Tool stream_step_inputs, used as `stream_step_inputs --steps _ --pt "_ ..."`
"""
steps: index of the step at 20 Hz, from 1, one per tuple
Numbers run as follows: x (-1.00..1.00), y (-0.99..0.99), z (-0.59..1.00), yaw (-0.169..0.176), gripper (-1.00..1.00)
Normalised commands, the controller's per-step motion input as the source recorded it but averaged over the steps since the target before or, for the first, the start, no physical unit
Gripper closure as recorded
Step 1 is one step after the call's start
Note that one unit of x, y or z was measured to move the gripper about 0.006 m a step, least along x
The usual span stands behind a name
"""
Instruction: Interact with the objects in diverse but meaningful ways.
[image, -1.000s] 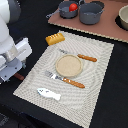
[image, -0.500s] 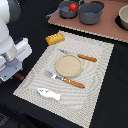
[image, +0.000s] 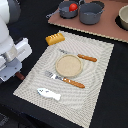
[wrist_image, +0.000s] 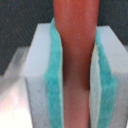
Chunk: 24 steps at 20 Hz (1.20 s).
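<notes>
Wrist view, taken from right behind the gripper (wrist_image: 74, 75), shows two pale finger blocks lined with teal pads (wrist_image: 53, 80), closed snugly on a reddish-brown cylinder that fills the gap between them. This looks like the brown sausage (wrist_image: 74, 55), held level between the pads.

From the exterior view, the white arm stands at that view's left edge, just off the woven placemat (image: 95, 65). A dark brown tip, probably the sausage's end, pokes out below the gripper there.

On the placemat, a round tan plate (image: 68, 65) sits in the middle with a fork (image: 64, 79) and a knife (image: 81, 56) either side. The bread loaf (image: 55, 38) lies near the mat's far corner, and the flat white fish (image: 49, 93) near its front edge.

Beyond the mat, a tomato (image: 73, 7) rests inside one dark pot (image: 66, 11), with a second, empty pot (image: 91, 14) beside it.

A sensible step would be carrying the sausage to the plate or the empty pot. Doing it well means keeping the grip firm, travelling high enough to clear the cutlery, and lowering almost to the surface before letting go, since a round sausage is likely to roll.
</notes>
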Motion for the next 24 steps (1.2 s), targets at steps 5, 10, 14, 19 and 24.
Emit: stream_step_inputs --steps 5,10,14,19,24 --pt "-0.01 0.53 1.0 0.075 1.0" --pt "0.12 0.62 1.0 0.09 1.0" --pt "0.18 0.7 0.65 0.054 1.0" --pt "0.14 0.74 0.44 0.032 1.0" --pt "0.12 0.79 0.2 0.003 1.0"
